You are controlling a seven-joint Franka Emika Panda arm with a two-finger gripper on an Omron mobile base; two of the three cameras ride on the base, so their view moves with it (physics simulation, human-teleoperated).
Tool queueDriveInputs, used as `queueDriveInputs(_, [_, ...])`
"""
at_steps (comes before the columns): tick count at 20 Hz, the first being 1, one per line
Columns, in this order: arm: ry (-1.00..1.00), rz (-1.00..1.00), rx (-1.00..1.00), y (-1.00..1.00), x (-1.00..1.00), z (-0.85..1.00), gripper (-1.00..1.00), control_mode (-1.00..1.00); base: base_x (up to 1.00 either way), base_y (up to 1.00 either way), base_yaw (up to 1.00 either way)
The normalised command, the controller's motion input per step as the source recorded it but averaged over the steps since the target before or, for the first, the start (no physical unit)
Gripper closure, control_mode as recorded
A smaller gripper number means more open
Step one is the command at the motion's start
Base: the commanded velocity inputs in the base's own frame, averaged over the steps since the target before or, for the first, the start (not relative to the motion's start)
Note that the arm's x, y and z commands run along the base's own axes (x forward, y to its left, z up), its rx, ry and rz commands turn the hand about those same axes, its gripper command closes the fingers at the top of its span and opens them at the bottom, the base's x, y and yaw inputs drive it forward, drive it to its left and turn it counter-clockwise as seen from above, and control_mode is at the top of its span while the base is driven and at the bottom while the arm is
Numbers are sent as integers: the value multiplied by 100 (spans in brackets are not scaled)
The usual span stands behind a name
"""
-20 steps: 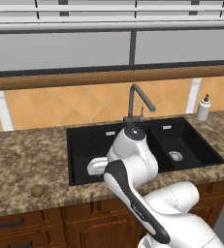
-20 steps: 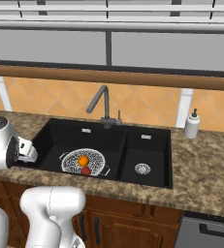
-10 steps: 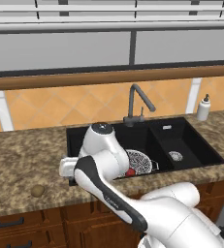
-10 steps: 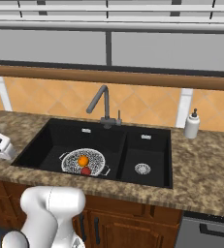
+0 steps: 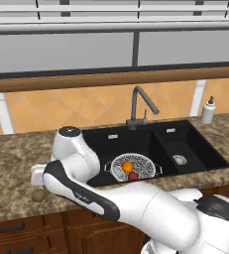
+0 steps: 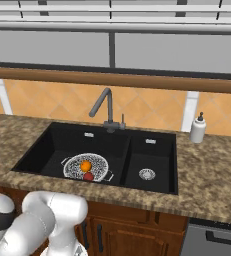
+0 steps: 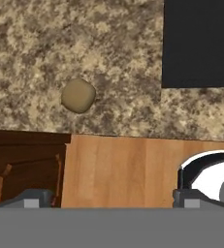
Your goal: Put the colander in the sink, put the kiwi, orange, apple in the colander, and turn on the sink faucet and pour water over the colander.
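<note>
The kiwi [image 7: 78, 95] sits alone on the speckled desk [image 7: 108, 48], close to the desk's front edge and well apart from the sink [image 5: 150, 144]. In the left base view the kiwi [image 5: 37, 195] lies off to the left of the sink, just below the arm's bent end.

The colander [image 5: 132, 166] is already in the sink's big basin, with the orange [image 5: 127, 166] and the apple [image 5: 134, 176] inside it. So the kiwi looks like the next fruit to fetch.

In the hand view the jaws stand wide apart and hold nothing. The kiwi is ahead of them, nearer the left tip. It is not between the tips yet. The hand probably needs to go forward and a little left. The kiwi is roundish, so any way of pinching should work.
</note>
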Motion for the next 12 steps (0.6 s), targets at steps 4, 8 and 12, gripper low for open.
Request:
queueDriveInputs(4, [22, -5, 0, 35, 17, -46, -100, -100, 0, 0, 0])
queueDriveInputs(8, [16, -1, 0, 14, 24, -30, -100, -100, 0, 0, 0])
queueDriveInputs(12, [13, -3, -1, 22, 19, -4, -100, -100, 0, 0, 0])
